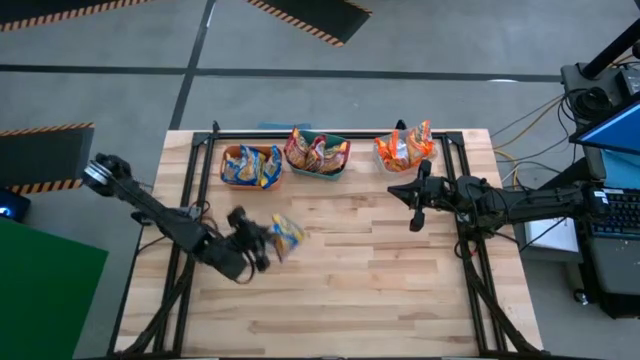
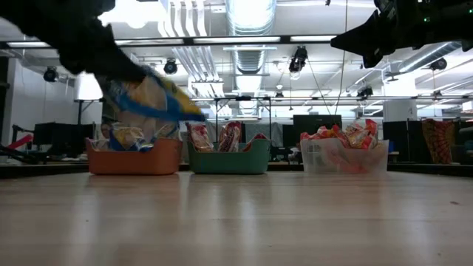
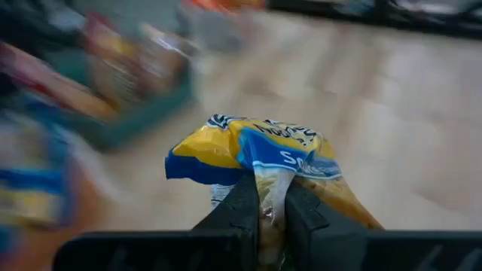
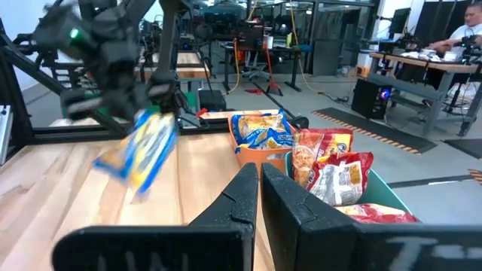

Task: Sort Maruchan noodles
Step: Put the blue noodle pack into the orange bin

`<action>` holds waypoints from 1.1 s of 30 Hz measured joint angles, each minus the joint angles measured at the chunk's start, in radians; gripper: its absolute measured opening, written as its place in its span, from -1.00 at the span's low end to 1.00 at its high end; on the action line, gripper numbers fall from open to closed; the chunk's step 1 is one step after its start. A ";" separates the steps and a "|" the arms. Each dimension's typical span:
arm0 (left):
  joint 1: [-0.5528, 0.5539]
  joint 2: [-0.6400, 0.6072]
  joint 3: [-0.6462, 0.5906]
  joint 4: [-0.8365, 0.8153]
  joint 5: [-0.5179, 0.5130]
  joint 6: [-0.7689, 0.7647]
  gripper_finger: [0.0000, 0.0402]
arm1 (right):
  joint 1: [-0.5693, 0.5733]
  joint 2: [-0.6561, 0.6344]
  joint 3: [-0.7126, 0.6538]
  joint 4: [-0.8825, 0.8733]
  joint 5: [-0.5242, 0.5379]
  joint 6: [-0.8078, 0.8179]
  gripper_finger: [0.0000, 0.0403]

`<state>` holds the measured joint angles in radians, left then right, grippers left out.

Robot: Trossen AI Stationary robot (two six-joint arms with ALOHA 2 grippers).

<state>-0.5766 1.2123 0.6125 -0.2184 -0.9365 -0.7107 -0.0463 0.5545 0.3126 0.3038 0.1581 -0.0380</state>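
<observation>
Left gripper pinches a blue-and-yellow noodle packet aloft, near the orange bin; right gripper closed, empty, beside the clear bin.

Left arm, left of the high view: dark, slim segmented links, round silver-rimmed joint at its outer end, thin black cables along it. Right arm, right of the same view: dark, jointed, cable-draped. Fingers, wrist views: matte black, wedge-shaped, mounted on a black crossbar.
</observation>
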 joint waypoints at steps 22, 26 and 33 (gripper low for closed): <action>0.720 -0.267 0.142 -0.428 -0.146 0.545 -0.97 | 0.000 0.000 0.000 0.000 0.000 -0.017 -0.96; 0.746 -0.228 0.117 -0.345 -0.124 0.551 -0.97 | 0.000 0.000 0.000 0.000 0.001 -0.027 -0.96; 0.752 -0.114 0.086 -0.244 -0.124 0.561 -0.97 | 0.000 0.000 0.000 0.000 0.001 -0.026 -0.96</action>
<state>0.1757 1.0985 0.6987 -0.4620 -1.0600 -0.1502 -0.0463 0.5545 0.3126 0.3038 0.1593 -0.0635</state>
